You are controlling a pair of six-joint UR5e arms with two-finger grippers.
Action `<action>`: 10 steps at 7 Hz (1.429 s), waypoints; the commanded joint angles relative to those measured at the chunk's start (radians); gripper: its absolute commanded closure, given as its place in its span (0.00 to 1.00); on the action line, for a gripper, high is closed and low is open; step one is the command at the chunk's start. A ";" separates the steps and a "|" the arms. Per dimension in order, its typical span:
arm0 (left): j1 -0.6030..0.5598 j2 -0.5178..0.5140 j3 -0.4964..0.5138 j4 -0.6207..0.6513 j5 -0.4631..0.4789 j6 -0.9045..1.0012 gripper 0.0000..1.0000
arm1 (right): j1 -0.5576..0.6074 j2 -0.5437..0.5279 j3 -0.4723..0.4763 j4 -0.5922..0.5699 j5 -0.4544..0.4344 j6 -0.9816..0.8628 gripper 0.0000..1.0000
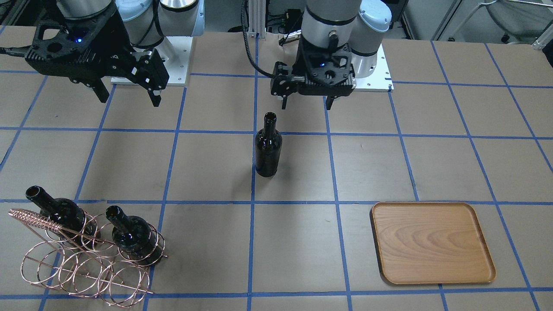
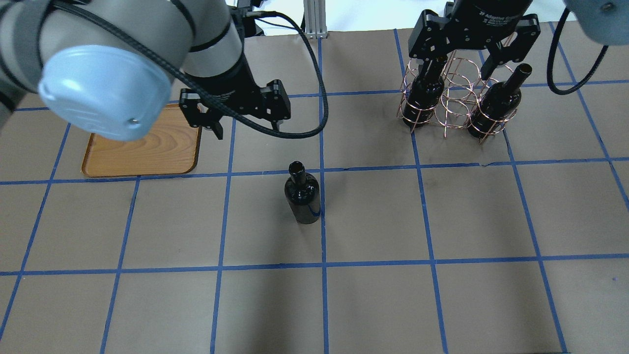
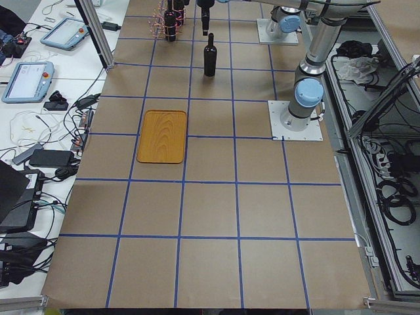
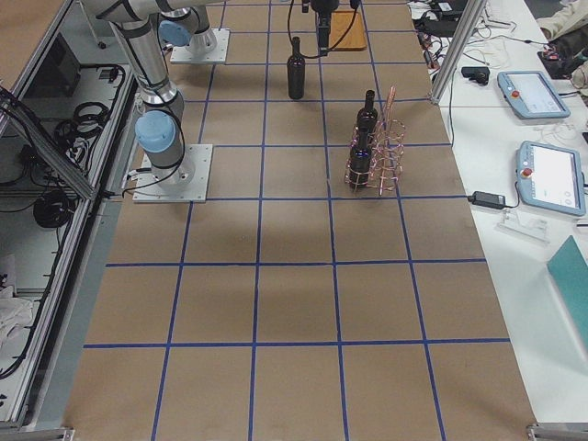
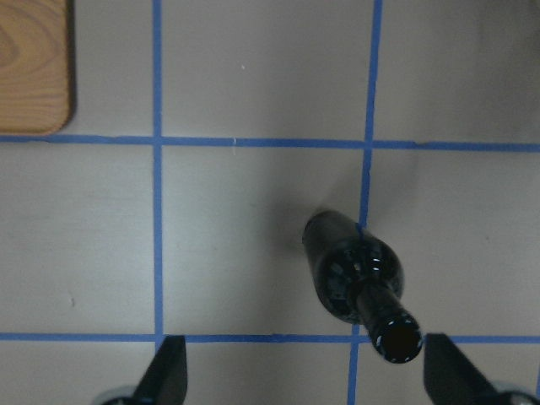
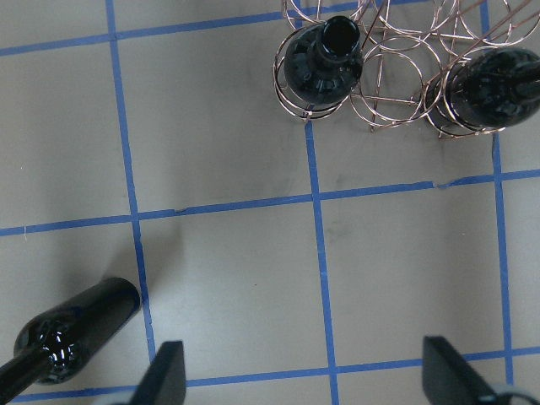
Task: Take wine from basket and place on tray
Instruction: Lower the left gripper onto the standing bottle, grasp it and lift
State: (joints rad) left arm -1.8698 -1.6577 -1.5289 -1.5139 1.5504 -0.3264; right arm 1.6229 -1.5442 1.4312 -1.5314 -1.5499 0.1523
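Note:
One dark wine bottle (image 1: 268,149) stands upright on the table's middle, also seen in the overhead view (image 2: 302,199) and the left wrist view (image 5: 354,278). Two more bottles (image 1: 60,211) (image 1: 131,233) sit in the copper wire basket (image 1: 86,263). The wooden tray (image 1: 432,242) lies bare. My left gripper (image 1: 304,101) is open and empty, hovering above and beside the standing bottle. My right gripper (image 1: 129,97) is open and empty, high above the table near the basket (image 2: 454,105).
Brown table cover with blue tape grid. The arm base plates (image 1: 376,82) stand at the robot's side. The tray's corner (image 5: 34,67) shows in the left wrist view. The basket bottles (image 6: 325,63) (image 6: 494,89) show in the right wrist view.

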 commanded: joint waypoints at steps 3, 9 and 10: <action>-0.078 -0.088 -0.042 0.044 -0.024 -0.019 0.10 | 0.000 -0.022 0.080 -0.012 -0.009 -0.025 0.00; -0.072 -0.088 -0.090 0.064 -0.053 -0.013 0.65 | 0.000 -0.022 0.080 -0.012 -0.012 -0.023 0.00; -0.071 -0.088 -0.088 0.072 -0.053 -0.011 0.75 | 0.000 -0.022 0.080 -0.013 -0.013 -0.023 0.00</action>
State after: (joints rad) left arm -1.9432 -1.7458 -1.6204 -1.4497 1.5021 -0.3390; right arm 1.6229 -1.5662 1.5110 -1.5436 -1.5620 0.1292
